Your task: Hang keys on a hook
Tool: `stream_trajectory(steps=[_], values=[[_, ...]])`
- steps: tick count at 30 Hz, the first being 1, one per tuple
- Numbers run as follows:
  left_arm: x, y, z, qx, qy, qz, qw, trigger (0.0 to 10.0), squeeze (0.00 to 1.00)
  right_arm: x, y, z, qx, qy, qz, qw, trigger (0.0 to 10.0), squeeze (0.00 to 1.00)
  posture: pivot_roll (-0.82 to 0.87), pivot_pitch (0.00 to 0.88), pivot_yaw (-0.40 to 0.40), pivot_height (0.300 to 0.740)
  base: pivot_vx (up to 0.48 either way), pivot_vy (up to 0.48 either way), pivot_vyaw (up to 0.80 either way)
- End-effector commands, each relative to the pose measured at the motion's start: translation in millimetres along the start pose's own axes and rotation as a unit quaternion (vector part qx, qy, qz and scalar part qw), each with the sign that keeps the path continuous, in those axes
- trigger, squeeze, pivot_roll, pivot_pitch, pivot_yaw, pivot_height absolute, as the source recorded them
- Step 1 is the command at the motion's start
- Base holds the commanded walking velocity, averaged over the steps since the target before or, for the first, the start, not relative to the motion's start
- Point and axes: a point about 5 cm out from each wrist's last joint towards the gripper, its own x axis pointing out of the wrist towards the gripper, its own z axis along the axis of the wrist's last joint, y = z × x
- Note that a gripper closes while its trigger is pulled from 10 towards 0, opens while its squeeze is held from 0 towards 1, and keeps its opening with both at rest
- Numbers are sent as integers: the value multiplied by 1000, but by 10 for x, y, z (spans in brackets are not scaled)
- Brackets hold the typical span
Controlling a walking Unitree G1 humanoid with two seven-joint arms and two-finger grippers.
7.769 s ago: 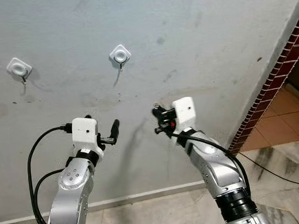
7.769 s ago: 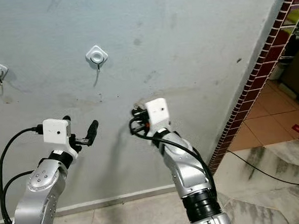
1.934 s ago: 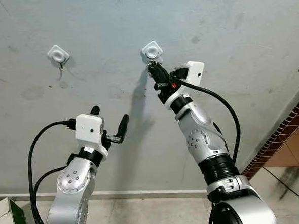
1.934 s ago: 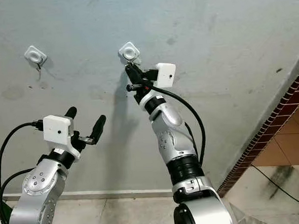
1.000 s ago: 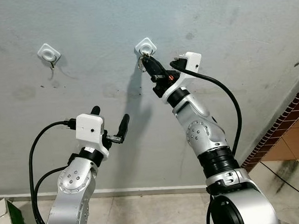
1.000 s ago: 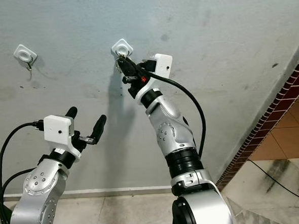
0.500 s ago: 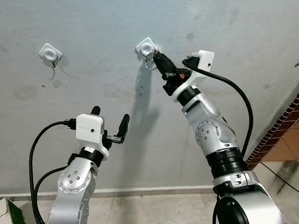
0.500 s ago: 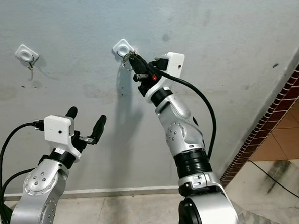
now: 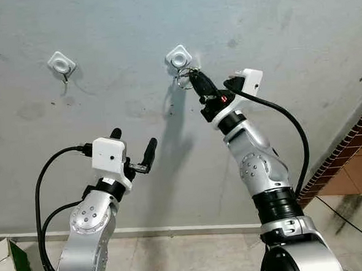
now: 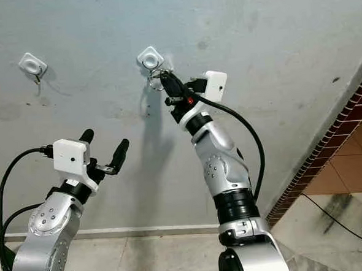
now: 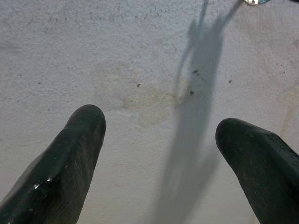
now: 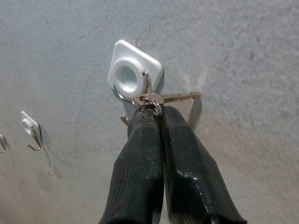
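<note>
The keys (image 12: 156, 99) sit at the white hook (image 12: 133, 72), ring looped at its prong, pinched in the clenched right claw (image 12: 156, 112). Light, stiff and slippery, they're best held at the ring. The left claw (image 9: 133, 152) hangs released, well apart, before the grey wall (image 9: 298, 36).

We find no readable txt, labels, brands, nos. or signs anywhere.
</note>
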Motion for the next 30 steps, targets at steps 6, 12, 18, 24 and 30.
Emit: stream_trajectory(steps=[6,12,18,24,30], values=[[25,-6,-4,4,1,-1,1000,10000,0,23,85,45,2,-9,6,1000,10000,0,182,12,-1,740,0,0,0],[32,-14,-2,3,-1,-1,1000,10000,0,100,230,8,11,-6,24,1000,10000,0,184,10,-5,740,0,0,0],[26,-16,-1,3,-1,0,1000,10000,0,130,320,-61,15,3,34,999,10000,0,187,11,-9,740,0,0,0],[17,-19,-3,3,-1,0,1000,10000,0,96,366,-195,17,24,34,999,10000,0,185,16,-9,740,0,0,0],[18,-27,-6,2,0,-1,1000,10000,0,56,365,-299,18,41,23,999,10000,0,183,20,-6,740,0,0,0]])
